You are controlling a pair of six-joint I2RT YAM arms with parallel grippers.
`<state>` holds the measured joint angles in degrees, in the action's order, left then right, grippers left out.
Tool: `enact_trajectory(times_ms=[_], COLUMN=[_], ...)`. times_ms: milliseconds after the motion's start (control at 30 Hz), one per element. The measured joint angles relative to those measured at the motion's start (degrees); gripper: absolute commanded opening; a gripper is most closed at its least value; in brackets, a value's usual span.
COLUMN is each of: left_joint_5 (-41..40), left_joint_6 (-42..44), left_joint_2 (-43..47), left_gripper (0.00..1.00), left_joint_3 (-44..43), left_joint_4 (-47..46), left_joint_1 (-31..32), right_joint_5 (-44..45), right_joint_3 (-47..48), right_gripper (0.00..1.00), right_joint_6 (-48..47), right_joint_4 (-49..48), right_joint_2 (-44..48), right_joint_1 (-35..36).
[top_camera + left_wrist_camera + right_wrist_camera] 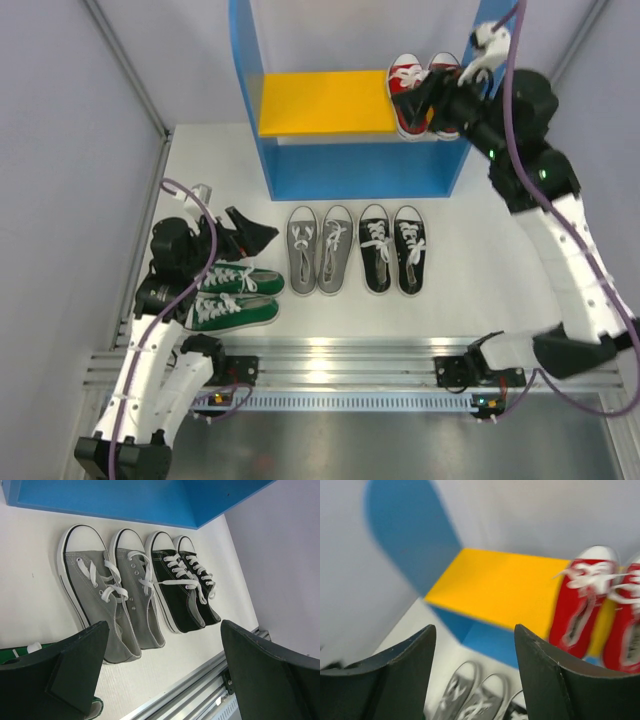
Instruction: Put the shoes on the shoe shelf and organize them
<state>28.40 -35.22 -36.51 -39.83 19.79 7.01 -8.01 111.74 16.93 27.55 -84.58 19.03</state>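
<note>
Right hand (pixel 472 630): fingers parted, nothing between them, just beside the red shoes (pixel 420 92).
Left hand (pixel 164 630): wide, empty, near the green shoes (pixel 235 295).
Obscured: right wrist view blurred; red pair partly behind the right hand.
Shoe shelf (pixel 250 90): red pair on yellow board (pixel 320 100), right end.
Surface (pixel 470 260): grey shoes (pixel 320 248), black shoes (pixel 392 248), green pair.

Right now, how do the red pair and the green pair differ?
Place: the red pair sits on the shelf's yellow board, right end; the green pair lies on the table, left of the grey pair. Heading: the red pair runs front to back, the green pair sideways. Shared: white laces and soles, shoes side by side.
</note>
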Motion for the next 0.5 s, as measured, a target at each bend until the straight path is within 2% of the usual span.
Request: enact_trajectory(times_ms=[100,233,333,500], left_joint_5=[0.0,0.1,0.0,0.2], left_joint_6=[-0.7,-0.9,-0.9,-2.7], left_joint_2=[-2.1,-4.1,-5.2,-8.5], left_gripper=[0.99,0.99,0.99,0.99], left_joint_3=[-0.5,-0.5,-0.5,-0.4], left_joint_4=[-0.9,-1.2,-1.8,-4.0], left_joint_1=[0.0,0.0,0.2,0.9], right_joint_5=[3.6,11.6,17.6,23.5], right_joint_3=[-18.8,-40.4,-52.6,-66.9], right_gripper=[0.63,0.63,0.63,0.63], right_joint_6=[-3.0,-3.3,-2.2,0.5], right_joint_4=[-5.1,-7.7,-7.6,-5.3], right_joint_2=[16.1,32.8,38.2,37.4], right_joint_1=[11.0,14.9,18.2,20.6])
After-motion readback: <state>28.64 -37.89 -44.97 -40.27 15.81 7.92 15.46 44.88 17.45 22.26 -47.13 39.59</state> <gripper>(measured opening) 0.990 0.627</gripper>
